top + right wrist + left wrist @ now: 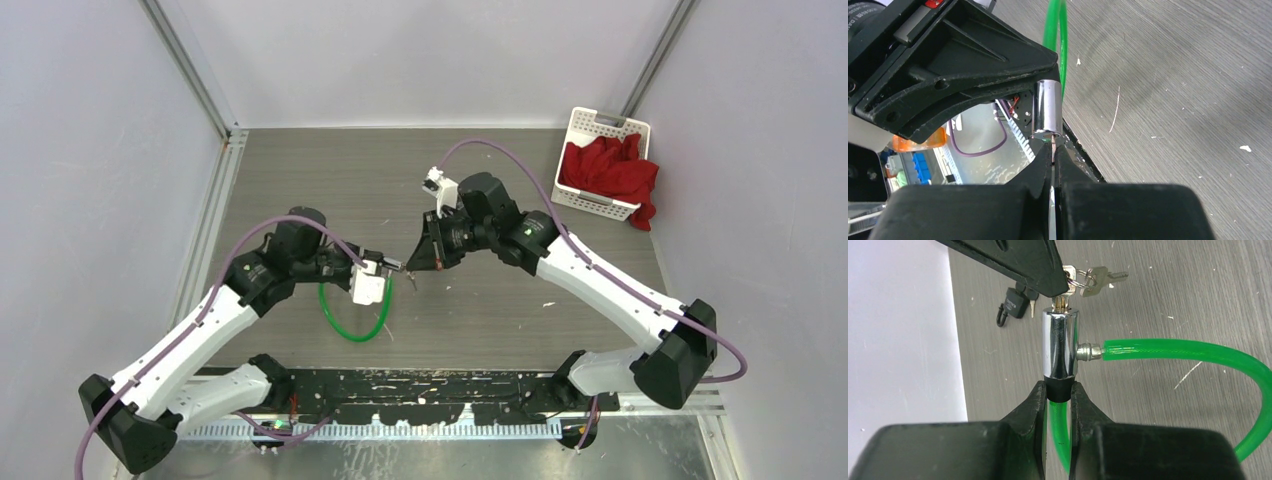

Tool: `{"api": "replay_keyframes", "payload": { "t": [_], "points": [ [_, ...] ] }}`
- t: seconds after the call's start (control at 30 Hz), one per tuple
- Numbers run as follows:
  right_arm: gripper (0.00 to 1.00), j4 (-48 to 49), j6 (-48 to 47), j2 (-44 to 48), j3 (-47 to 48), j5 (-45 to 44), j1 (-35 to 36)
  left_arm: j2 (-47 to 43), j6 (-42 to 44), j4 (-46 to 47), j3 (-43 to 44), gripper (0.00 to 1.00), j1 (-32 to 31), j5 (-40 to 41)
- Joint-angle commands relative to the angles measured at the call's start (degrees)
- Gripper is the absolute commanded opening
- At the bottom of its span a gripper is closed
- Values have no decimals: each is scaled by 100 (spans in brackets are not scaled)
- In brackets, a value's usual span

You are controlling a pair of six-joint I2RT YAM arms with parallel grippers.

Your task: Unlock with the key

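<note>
Well, the two arms meet over the middle of the grey wood-grain bench (480, 320), nose to nose. The left fingers (1037, 402) are clamped on the black end cap of a shiny chrome cylinder lock (1060, 342), holding it clear of the bench surface. A translucent green plastic-coated cable (1188, 350) runs out of a metal ferrule on the cylinder's side. It curves round in a loop and comes back in between those same fingers, under the cap. From above, that loop sits just to the near side of the left arm's tip.

The right fingers (1040, 167) are pressed tightly together on the head of a small metal key (1062, 301). Its blade is pushed into the cylinder's free end, opposite the cap. A split ring with a second silver key (1095, 277) dangles beside the right fingertips.

Further back on the bench lies a small black padlock (1013, 302), on its side. At the far right corner stands a white slatted plastic basket (600, 125) with a crumpled red cloth (610, 170) spilling over its rim.
</note>
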State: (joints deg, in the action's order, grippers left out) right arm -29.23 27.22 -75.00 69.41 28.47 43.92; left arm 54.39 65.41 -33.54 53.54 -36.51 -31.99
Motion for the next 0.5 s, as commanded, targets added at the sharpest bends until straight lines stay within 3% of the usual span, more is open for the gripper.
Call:
{"api": "replay_keyframes", "payload": {
  "t": [0.0, 0.33, 0.47],
  "points": [
    [1, 1007, 283, 4, -161, -188, 78, -37, -210, 595, 473, 0, -429, -47],
    [1, 2342, 935, 111, -779, -78, 73, -117, -488, 1351, 420, 0, -699, 70],
    [1, 2536, 1236, 234, -901, -57, 54, -308, -218, 1886, 100, 0, -747, 182]
  ]
}}
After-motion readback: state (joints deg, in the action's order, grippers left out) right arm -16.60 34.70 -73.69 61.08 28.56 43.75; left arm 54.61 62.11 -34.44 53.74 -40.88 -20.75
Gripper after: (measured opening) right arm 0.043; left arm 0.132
